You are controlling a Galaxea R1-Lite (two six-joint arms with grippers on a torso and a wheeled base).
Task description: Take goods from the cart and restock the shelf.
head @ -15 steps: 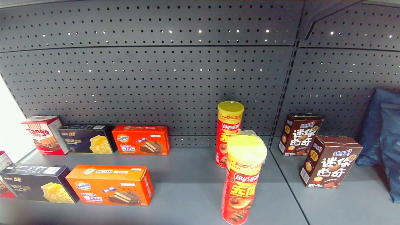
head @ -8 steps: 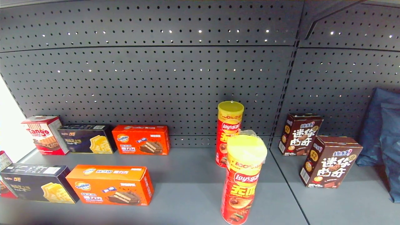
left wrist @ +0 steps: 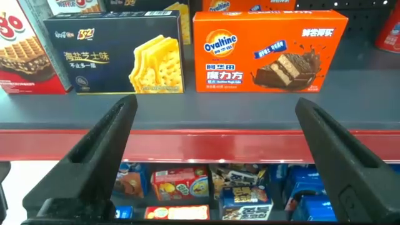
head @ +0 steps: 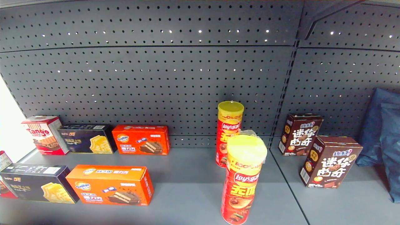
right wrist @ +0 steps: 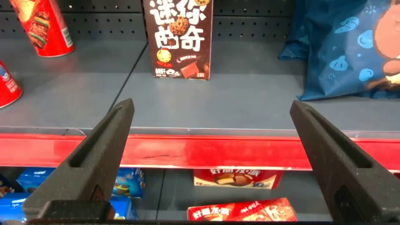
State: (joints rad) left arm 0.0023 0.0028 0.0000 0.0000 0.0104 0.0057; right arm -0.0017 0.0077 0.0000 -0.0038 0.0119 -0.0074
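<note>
Left claw, right claw: both spread wide

As far as the head view shows, nothing on the shelf has moved since before.

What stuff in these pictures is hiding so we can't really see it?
Head view: back crisp can, lower part hidden by the front crisp can.
Head view: box cut off by the left edge; blue bag by the right edge.
Left wrist view: lower-shelf packets, partly behind the red shelf edge and the open left pincer.
</note>
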